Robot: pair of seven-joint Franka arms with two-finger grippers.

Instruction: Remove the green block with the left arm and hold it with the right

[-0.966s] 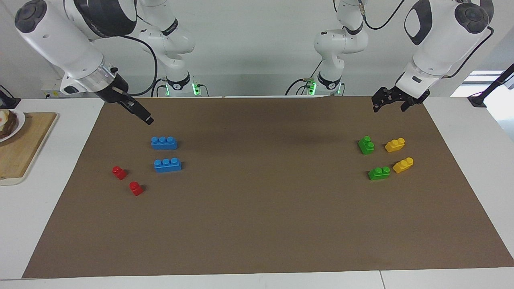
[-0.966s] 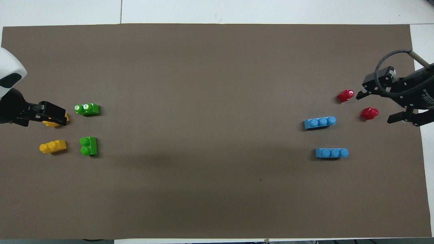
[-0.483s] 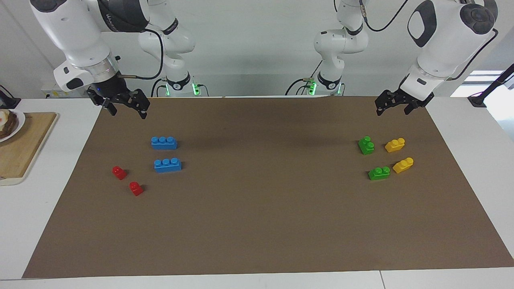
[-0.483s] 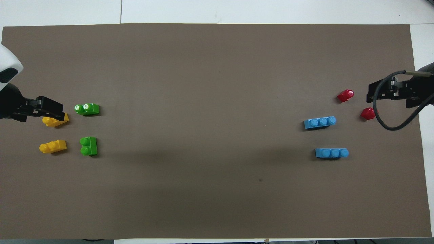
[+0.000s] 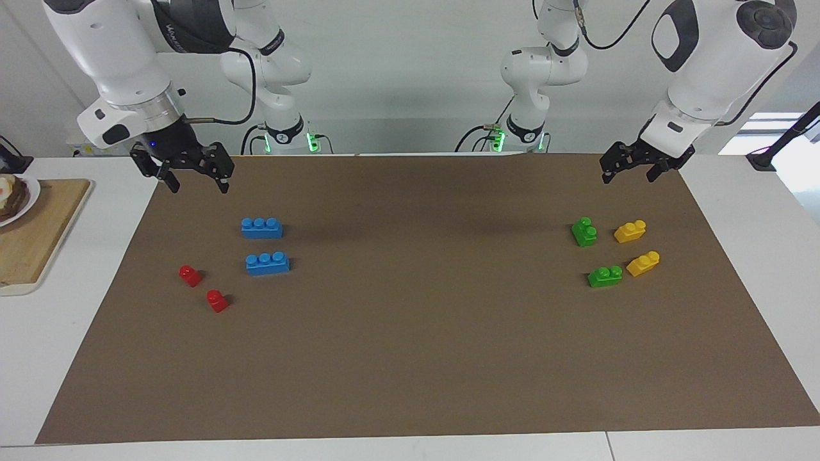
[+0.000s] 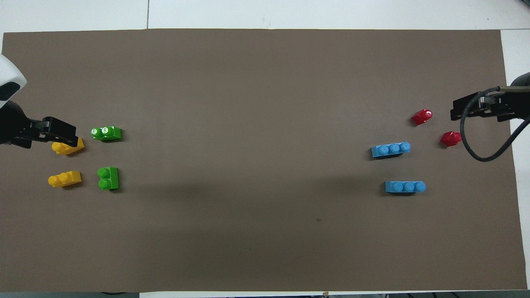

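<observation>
Two green blocks lie on the brown mat toward the left arm's end: one (image 5: 584,231) (image 6: 108,178) nearer to the robots, one (image 5: 605,276) (image 6: 106,133) farther. My left gripper (image 5: 629,174) (image 6: 62,131) hangs open and empty in the air over the mat at the left arm's end, apart from both green blocks. From above it overlaps a yellow block. My right gripper (image 5: 196,182) (image 6: 472,109) hangs open and empty over the mat at the right arm's end, near the red blocks.
Two yellow two-stud blocks (image 5: 630,231) (image 5: 643,263) lie beside the green ones. Two blue three-stud bricks (image 5: 261,228) (image 5: 267,263) and two red blocks (image 5: 190,275) (image 5: 217,300) lie toward the right arm's end. A wooden board (image 5: 38,224) with a plate lies off the mat.
My right gripper has twisted while hanging fingers-down, and shifted toward the right arm's end. My left gripper has drawn slightly back. No block has moved.
</observation>
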